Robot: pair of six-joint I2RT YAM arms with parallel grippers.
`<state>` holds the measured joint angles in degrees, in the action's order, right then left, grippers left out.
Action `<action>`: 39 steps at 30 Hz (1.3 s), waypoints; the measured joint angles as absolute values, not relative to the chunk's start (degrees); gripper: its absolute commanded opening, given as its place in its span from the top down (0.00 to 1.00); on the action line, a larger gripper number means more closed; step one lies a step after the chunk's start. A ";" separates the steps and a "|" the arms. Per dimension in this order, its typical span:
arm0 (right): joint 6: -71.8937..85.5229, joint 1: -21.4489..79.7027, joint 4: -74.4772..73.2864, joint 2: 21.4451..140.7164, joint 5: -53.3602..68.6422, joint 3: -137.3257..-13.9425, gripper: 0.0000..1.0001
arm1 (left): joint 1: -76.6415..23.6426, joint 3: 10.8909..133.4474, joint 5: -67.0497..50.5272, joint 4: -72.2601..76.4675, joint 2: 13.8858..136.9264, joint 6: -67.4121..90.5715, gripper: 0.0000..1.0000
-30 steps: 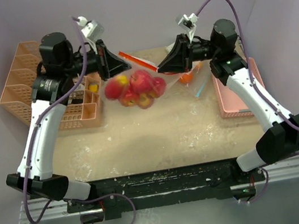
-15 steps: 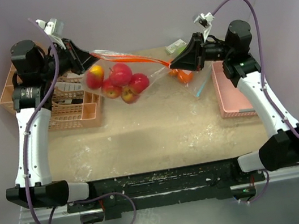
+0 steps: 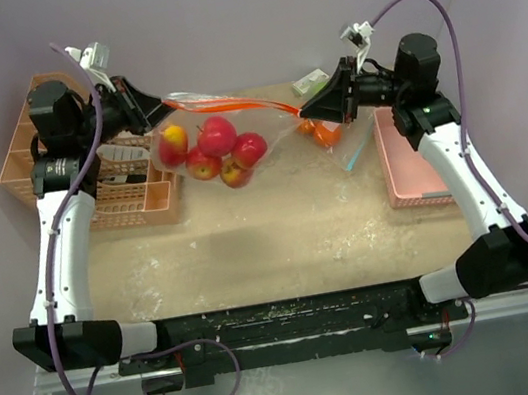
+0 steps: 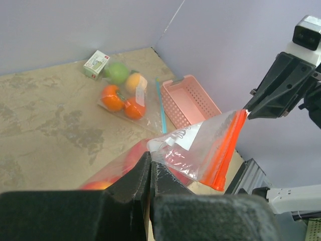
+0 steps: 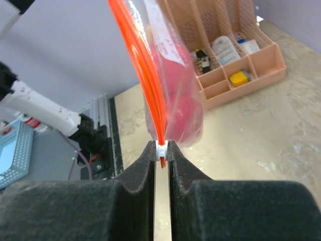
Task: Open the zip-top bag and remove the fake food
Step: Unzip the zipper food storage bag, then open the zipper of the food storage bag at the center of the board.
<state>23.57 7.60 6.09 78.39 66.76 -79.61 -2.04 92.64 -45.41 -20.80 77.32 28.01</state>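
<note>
table [image 3: 279, 225]: sandy top, lying under both arms and carrying everything else.
organizer [image 3: 127, 195]: peach, with compartments, sitting at the far left of the table with small items in its near compartments.
tray [image 3: 407, 173]: pink and slotted, lying along the right edge.
zip-top bag [image 4: 198, 148]: hanging in the air over the far middle of the table, being pulled taut between the two grippers, its orange zip strip [image 3: 233, 102] running left to right along the top.
left gripper [image 3: 160, 108]: pinching the left top corner of the bag, fingers closed tight on the plastic.
right gripper [image 3: 303, 113]: clamping the right end of the zip, fingers nearly together on the small white slider [image 5: 161, 149].
red apples [image 3: 216, 134]: several sitting inside the bag, sagging in its bottom toward the left end, off the table.
oranges [image 4: 112, 97]: lying on the table at the far right, just under the right gripper, outside this bag.
green apple [image 4: 118, 72]: resting just beyond the oranges, touching a small box [image 4: 96, 64].
zip strip of a second, clear bag holding the oranges: thin and blue, lying between the oranges and the tray.
</note>
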 measured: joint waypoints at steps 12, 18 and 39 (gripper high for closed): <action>6.87 9.80 -16.43 85.45 52.23 -84.23 1.00 | -0.08 79.75 -44.16 -13.30 73.78 30.61 0.40; 3.57 11.25 -19.05 89.34 47.29 -82.87 1.00 | -0.08 77.71 -44.31 -12.34 73.08 30.44 0.37; 0.58 13.08 -20.60 84.47 45.80 -76.66 1.00 | -23.94 81.47 -27.77 -19.66 89.76 12.75 0.29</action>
<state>0.58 13.08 -20.60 84.47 45.80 -76.66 -23.94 81.47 -27.77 -19.66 89.76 12.75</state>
